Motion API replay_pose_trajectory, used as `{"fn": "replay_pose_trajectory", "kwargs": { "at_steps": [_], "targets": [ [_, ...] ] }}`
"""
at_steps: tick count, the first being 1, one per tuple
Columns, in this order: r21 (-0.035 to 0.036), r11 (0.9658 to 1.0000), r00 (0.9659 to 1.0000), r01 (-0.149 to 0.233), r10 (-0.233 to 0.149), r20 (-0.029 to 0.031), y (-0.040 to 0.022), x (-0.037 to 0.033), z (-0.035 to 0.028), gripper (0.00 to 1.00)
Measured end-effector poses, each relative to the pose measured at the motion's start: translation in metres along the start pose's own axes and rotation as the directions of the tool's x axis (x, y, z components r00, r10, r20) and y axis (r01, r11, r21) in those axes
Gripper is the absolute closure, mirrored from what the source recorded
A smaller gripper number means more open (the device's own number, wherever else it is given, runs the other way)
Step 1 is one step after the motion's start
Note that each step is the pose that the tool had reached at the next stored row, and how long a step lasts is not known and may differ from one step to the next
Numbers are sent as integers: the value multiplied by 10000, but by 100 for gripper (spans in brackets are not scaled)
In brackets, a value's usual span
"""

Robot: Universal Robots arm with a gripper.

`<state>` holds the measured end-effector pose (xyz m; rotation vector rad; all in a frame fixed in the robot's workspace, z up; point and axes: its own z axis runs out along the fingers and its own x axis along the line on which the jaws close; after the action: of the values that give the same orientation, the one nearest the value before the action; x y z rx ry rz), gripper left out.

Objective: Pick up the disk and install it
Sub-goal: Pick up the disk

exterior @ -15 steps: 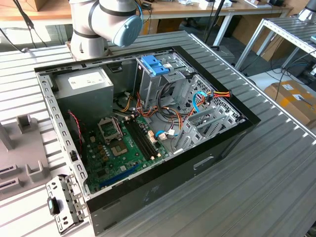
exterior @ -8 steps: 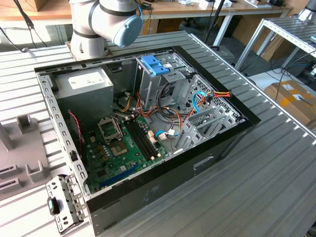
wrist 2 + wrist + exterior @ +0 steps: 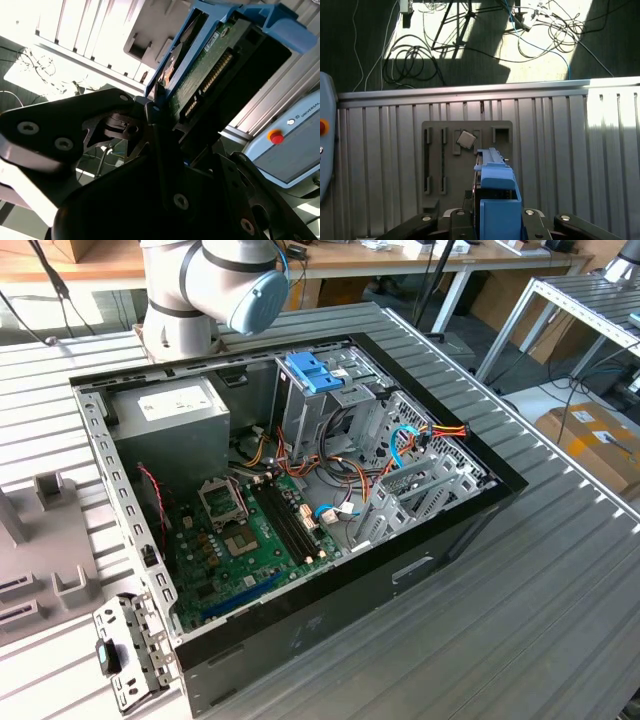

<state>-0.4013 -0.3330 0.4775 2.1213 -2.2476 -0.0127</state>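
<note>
My gripper [image 3: 172, 122] holds the disk [image 3: 210, 75], fingers clamped on its 2 faces, it seems, above the grey fixture plate [image 3: 440, 150].

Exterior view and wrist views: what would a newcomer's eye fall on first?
In both wrist views, the blue-railed disk stands clamped in the gripper. In the exterior view, the open computer case lies on the ribbed metal table, its green motherboard exposed.
</note>
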Motion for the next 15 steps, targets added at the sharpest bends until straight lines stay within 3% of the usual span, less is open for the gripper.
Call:
{"fn": "replay_pose_trajectory", "kwargs": {
  "at_steps": [15],
  "targets": [
    [0, 10000, 10000, 0, 0, -1, -73, -4, -3, 64]
  ]
}}
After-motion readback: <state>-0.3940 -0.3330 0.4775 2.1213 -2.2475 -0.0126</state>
